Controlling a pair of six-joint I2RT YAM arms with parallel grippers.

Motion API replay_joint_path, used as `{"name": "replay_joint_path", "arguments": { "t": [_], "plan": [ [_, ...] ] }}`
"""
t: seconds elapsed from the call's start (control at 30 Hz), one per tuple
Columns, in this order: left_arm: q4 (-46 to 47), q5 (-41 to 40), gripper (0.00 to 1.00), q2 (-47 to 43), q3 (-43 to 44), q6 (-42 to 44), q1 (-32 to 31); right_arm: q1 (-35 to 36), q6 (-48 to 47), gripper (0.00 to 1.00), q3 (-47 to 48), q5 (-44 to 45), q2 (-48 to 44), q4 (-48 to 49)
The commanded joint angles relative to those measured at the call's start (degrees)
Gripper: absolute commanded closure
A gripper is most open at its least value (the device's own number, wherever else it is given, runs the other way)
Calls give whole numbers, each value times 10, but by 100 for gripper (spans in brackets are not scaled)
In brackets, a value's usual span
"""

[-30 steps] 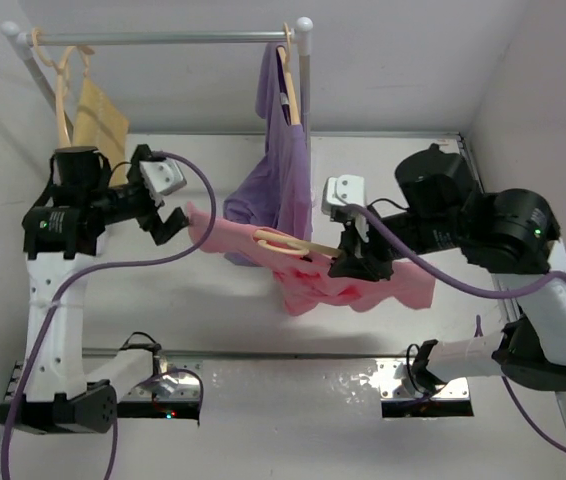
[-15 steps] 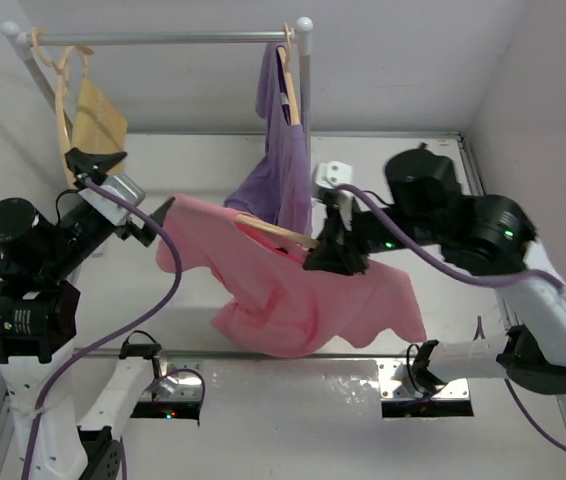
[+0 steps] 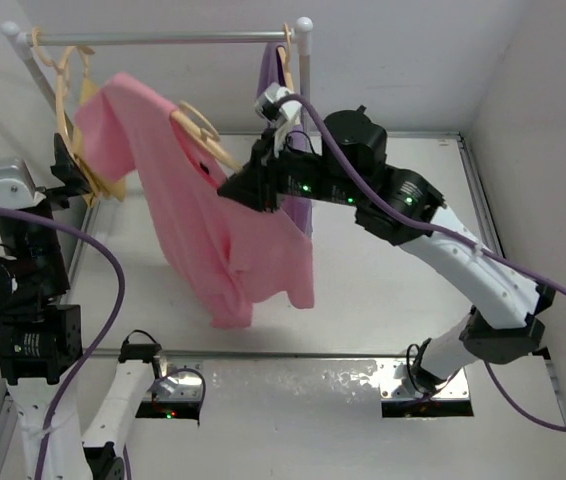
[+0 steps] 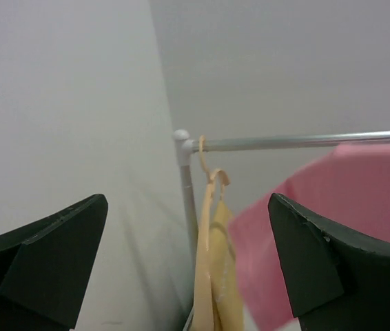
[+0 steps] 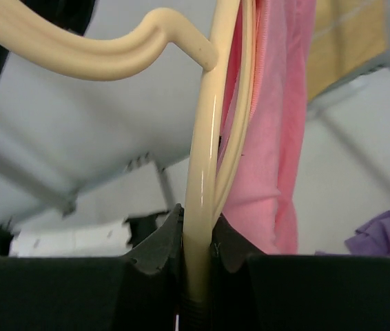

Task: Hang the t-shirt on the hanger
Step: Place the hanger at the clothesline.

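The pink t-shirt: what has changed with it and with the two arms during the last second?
The right gripper, shut on the hanger, has lifted the hanger and the t-shirt up and to the left toward the rail. The left gripper has drawn back from the t-shirt, still open. The purple shirt and the yellow cloth hang on the rail as before.

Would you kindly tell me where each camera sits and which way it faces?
Top external: above, behind the bases, looking down at table and rail; both arms show.
Left wrist: looks up at the rail past its open left hand.
Right wrist: looks along the hanger clamped in the right hand.
Shared: all see the t-shirt.
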Motion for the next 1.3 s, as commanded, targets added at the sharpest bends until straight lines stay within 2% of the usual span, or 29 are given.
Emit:
{"name": "replay_joint_path", "arguments": {
  "t": [0.0,0.07,0.1,0.17,0.2,0.3,0.4,0.47,0.6,0.73,0.83,0.87,0.97,1.1,1.27],
  "plan": [
    [4,-77,2,15,-16,-8,5,-1,68,100,15,163,38,133],
    [-39,-37,4,17,-19,-10,5,0,90,100,9,241,70,156],
    [-54,29,9,15,-27,-9,5,0,98,100,9,264,81,163],
    [-104,129,12,8,-36,3,5,0,133,100,0,307,105,199],
    [-125,258,15,1,-46,14,5,4,142,100,-10,322,110,237],
    [-224,462,18,-8,-63,58,5,20,182,100,-49,392,125,290],
    [-330,521,18,0,-86,81,5,34,221,100,-61,449,154,338],
    [-396,509,17,7,-101,111,3,36,270,100,-64,468,173,360],
    [-420,481,0,-1,-165,150,-5,46,337,100,-56,498,232,410],
    [-327,462,0,-6,-178,67,-8,48,391,100,-25,497,277,428],
    [-281,457,0,0,-180,20,-11,52,406,100,-18,496,296,434],
    [-276,434,0,13,-181,3,-14,54,411,100,-18,498,298,435],
    [-280,384,0,42,-187,4,-17,56,428,100,-21,497,302,439],
    [-280,358,0,49,-209,53,-28,58,447,100,-19,493,306,448],
    [-230,310,0,56,-234,78,-40,61,471,100,4,472,325,434]
  ]
}}
